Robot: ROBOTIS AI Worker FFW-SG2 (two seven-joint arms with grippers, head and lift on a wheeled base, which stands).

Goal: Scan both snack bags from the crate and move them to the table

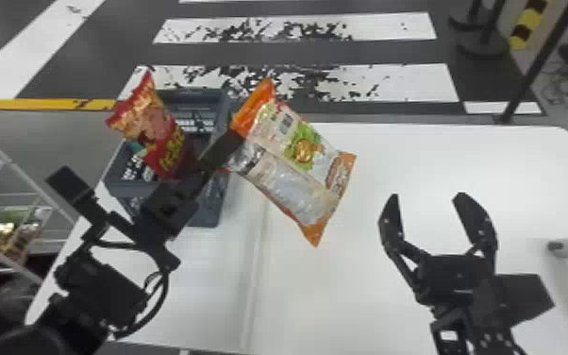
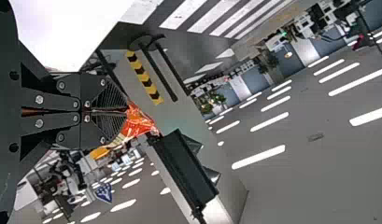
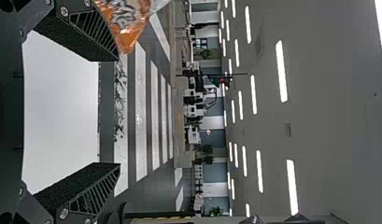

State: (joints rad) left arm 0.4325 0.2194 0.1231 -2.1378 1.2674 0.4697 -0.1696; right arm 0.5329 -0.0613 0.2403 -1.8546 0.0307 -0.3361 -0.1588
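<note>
Holding lettered orange-ended snack bag (image 1: 297, 165).

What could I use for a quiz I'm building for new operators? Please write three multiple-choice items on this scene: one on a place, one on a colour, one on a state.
1. Where is the red snack bag?
A) Flat on the table
B) In the crate
C) In the right jaws

2. What colour are the ends of the held bag?
A) Orange
B) Blue
C) Black

3. How do the right jaws stand?
A) Shut on a bag
B) Shut and empty
C) Open and empty

1: B, it sticks up out of the crate in the head view.
2: A, both its ends show orange beyond the left jaws.
3: C, the right wrist view shows the jaws well apart with nothing between them.
</note>
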